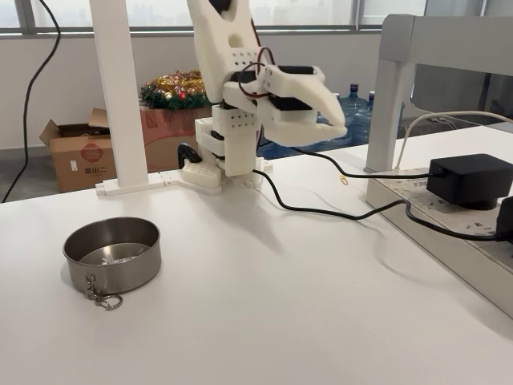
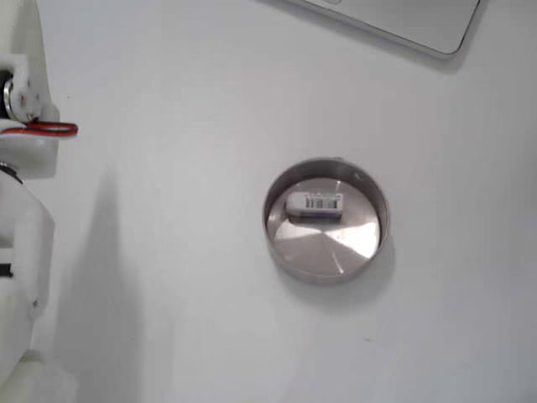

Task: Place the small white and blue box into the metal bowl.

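Already we find the small white and blue box (image 2: 315, 204) lying flat inside the metal bowl (image 2: 369, 243), barcode face up, pressed toward the wall that sits uppermost in the fixed view from above; its long axis runs left to right there. In the other fixed view we see the bowl (image 1: 112, 269) low on the left of the white surface (image 1: 280, 321), its chain and ring clip (image 1: 104, 298) hanging at the near rim.

We see the gripper (image 1: 337, 128) raised well above the surface, up and to the right of the bowl, well apart from it. It holds nothing, with its fingers shut together and no gap left between them.

We judge the placing done, so any coming move is a retreat. Open surface lies all around the bowl; the black cable (image 1: 321, 210) and power adapter (image 1: 469, 180) sit on the right side, away from it.
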Controlling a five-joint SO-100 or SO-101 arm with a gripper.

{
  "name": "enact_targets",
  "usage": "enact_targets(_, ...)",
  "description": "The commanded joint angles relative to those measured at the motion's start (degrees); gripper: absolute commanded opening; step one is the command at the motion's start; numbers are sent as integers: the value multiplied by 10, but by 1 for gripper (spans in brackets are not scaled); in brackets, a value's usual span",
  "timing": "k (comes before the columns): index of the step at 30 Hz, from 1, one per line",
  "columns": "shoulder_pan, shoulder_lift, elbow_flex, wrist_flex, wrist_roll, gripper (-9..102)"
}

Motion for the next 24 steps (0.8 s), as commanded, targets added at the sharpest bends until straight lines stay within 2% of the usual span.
enact_targets(1, 3, 185, 44, 312, 40, -6)
enact_targets(7, -4, 433, 47, 633, 81, -6)
enact_targets(13, -4, 615, 40, 879, 72, -6)
enact_targets(18, -5, 622, 40, 964, 78, -6)
enact_targets(24, -5, 622, 40, 965, 79, -6)
